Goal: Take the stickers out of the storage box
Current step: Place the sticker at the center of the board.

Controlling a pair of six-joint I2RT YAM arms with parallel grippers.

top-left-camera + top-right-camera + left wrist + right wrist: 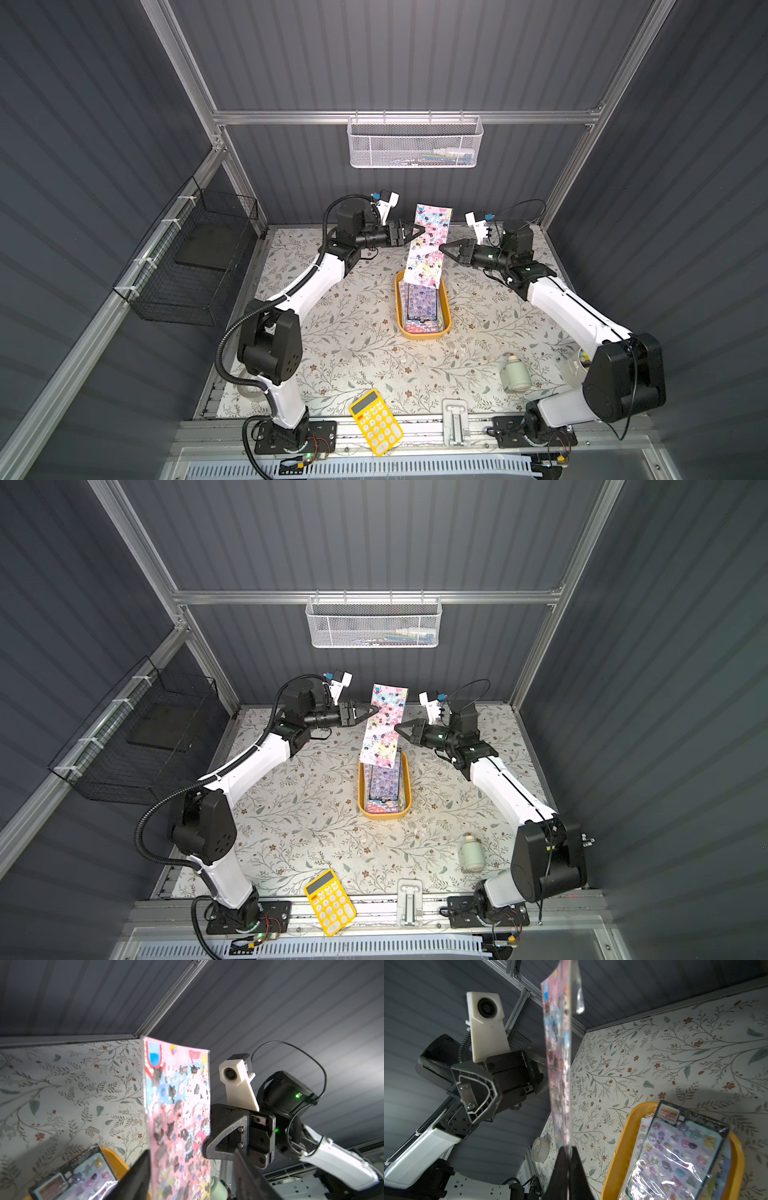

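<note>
Floral table (pixel 353 345): storage box (pixel 424 335), bottle (pixel 515 372) (pale)

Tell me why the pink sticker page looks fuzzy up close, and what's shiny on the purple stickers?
Right wrist view: the pink sticker sheet sits too near the lens, so it is out of focus; left wrist view: its lower half is blurred too. Right wrist view: the shine is light glaring off the plastic-wrapped purple sticker sheet.
</note>
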